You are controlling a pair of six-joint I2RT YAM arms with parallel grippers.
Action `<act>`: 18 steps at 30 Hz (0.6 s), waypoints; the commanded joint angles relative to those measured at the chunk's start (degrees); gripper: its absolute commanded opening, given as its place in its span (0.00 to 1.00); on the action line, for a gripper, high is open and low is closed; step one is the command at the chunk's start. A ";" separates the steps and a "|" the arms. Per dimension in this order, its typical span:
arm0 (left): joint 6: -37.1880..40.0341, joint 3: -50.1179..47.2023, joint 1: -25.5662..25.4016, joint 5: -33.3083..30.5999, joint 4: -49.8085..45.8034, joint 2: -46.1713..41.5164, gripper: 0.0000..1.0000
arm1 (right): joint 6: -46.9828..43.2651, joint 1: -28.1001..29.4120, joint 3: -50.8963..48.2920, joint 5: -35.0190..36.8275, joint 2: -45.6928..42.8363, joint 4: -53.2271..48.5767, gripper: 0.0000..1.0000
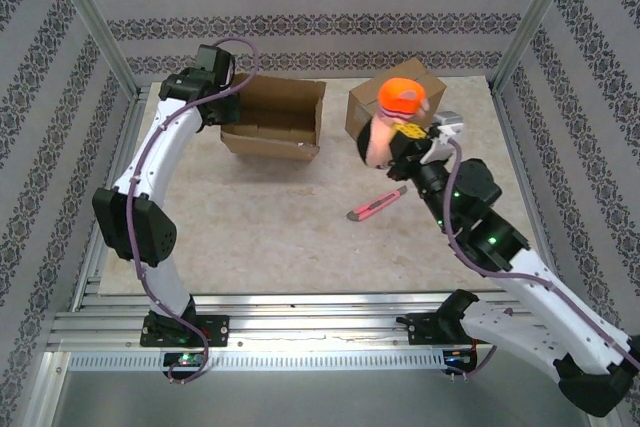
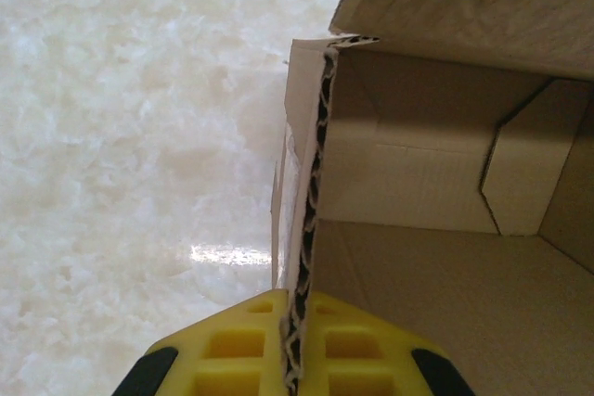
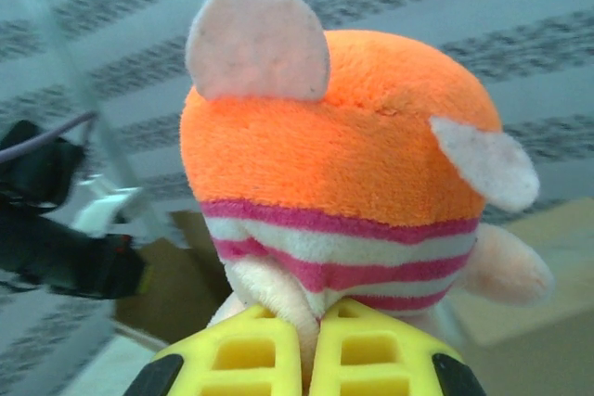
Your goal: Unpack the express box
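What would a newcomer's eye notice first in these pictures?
The orange-capped plush toy, held up by the right gripper at the far right. Next, the open cardboard box at the far left, its wall pinched by the left gripper. A red utility knife lies on the table.

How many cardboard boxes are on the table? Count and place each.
2. An open box rear left, its wall in the left gripper; a closed box rear right, behind the held plush toy.
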 commanded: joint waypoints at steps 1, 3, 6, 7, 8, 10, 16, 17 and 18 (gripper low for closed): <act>-2.62 3.39 2.64 5.05 -1.14 2.65 0.00 | -1.88 -2.22 2.96 9.61 -2.09 -20.37 0.00; -3.01 5.29 4.14 7.06 -1.01 4.82 0.00 | -0.84 -5.50 4.08 10.40 -2.34 -28.18 0.00; -3.46 9.69 5.79 8.62 -2.39 8.83 0.00 | 0.87 -13.22 4.04 6.58 -2.19 -36.25 0.00; -3.68 11.23 6.23 8.73 -3.03 10.25 0.00 | 1.40 -16.47 3.65 3.97 -1.97 -37.97 0.00; -3.74 12.53 6.58 9.00 -3.35 11.39 0.00 | 1.76 -19.56 3.18 1.70 -1.51 -39.04 0.00; -4.44 15.23 7.51 9.56 -3.83 13.63 0.00 | 2.02 -26.48 1.85 -4.26 0.32 -40.61 0.00; -5.90 23.04 8.87 12.18 -5.88 19.57 0.00 | 1.15 -40.00 -2.76 -13.45 8.91 -39.11 0.00; -6.03 24.54 8.92 12.73 -6.22 20.35 0.00 | 0.90 -40.95 -3.23 -13.44 10.41 -38.67 0.00; -6.18 25.66 8.92 13.25 -6.60 21.33 0.00 | 0.58 -41.84 -3.69 -13.36 12.35 -37.91 0.00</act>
